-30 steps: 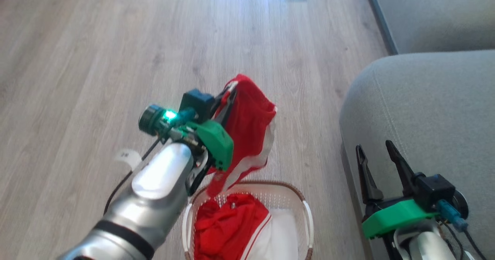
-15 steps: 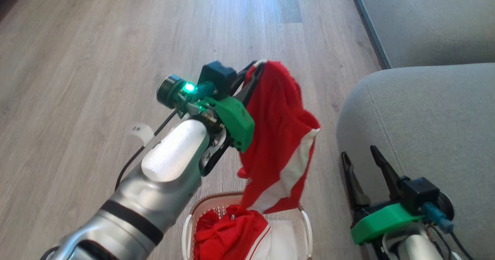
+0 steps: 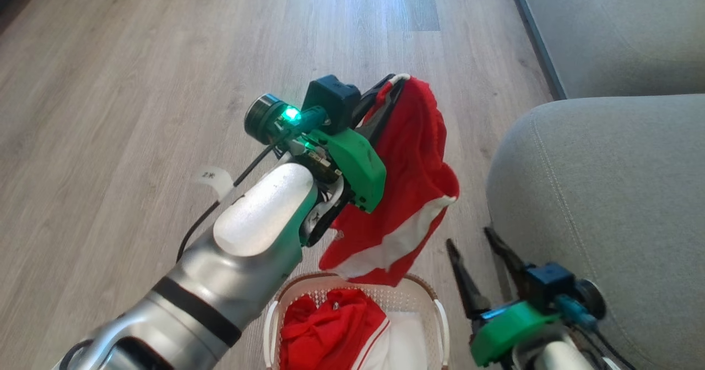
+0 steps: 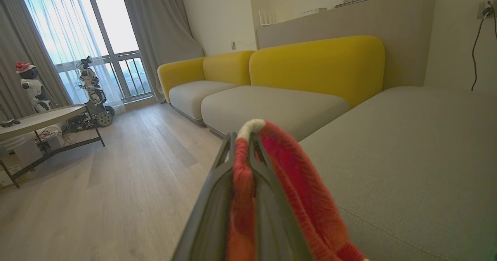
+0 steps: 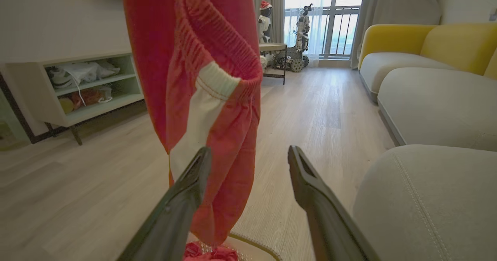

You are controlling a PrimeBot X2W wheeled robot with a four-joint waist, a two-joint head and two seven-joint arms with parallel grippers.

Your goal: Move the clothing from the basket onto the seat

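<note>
Now the left fingers (image 4: 211,206) clamp a red garment (image 3: 407,194) with gathered waistband and white panel, hanging above the basket (image 3: 442,326); right fingers (image 5: 310,199) stand apart.

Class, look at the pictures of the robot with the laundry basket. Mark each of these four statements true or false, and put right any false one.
1. The left gripper is shut on a red garment. True.
2. More red clothing lies in the basket. True.
3. The right gripper grips the basket's handle. False: it is open and holds nothing.
4. The lifted garment rests on the seat. False: it hangs from the left gripper above the basket, apart from the seat.
</note>
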